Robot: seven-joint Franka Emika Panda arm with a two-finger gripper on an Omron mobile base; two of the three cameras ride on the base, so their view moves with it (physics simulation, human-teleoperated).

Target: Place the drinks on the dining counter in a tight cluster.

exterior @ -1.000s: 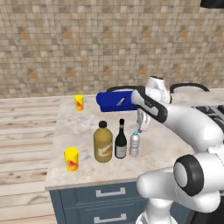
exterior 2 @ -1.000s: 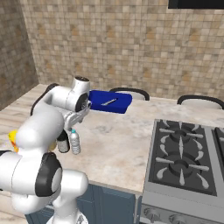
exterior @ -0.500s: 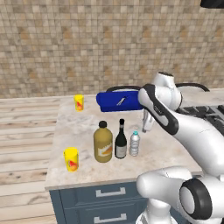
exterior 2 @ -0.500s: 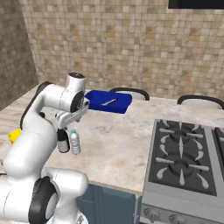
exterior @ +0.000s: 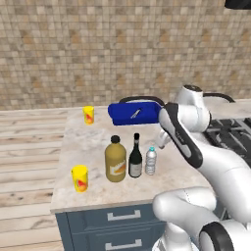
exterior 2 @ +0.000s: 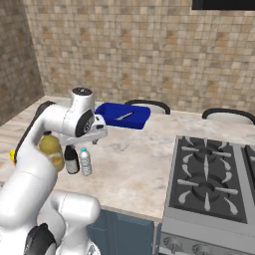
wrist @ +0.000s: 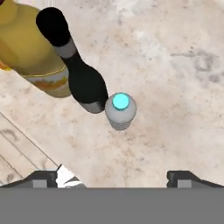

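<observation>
On counter [exterior: 93, 147], bottles [exterior: 135, 157] upright

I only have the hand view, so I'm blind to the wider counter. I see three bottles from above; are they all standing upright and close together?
Observer: Yes. The squat amber-yellow bottle with black cap, the slim dark wine bottle and the small clear blue-capped bottle stand upright in a tight row near the front edge of the beige marbled island counter.
Operator: Anything else on that counter?
Observer: Two small yellow cups with red marks, one front left, one at the back, and a blue rectangular tray behind the bottles.
Operator: Where is my pincer?
Observer: The open pincer hangs empty, above and just in front of the clear bottle.
</observation>
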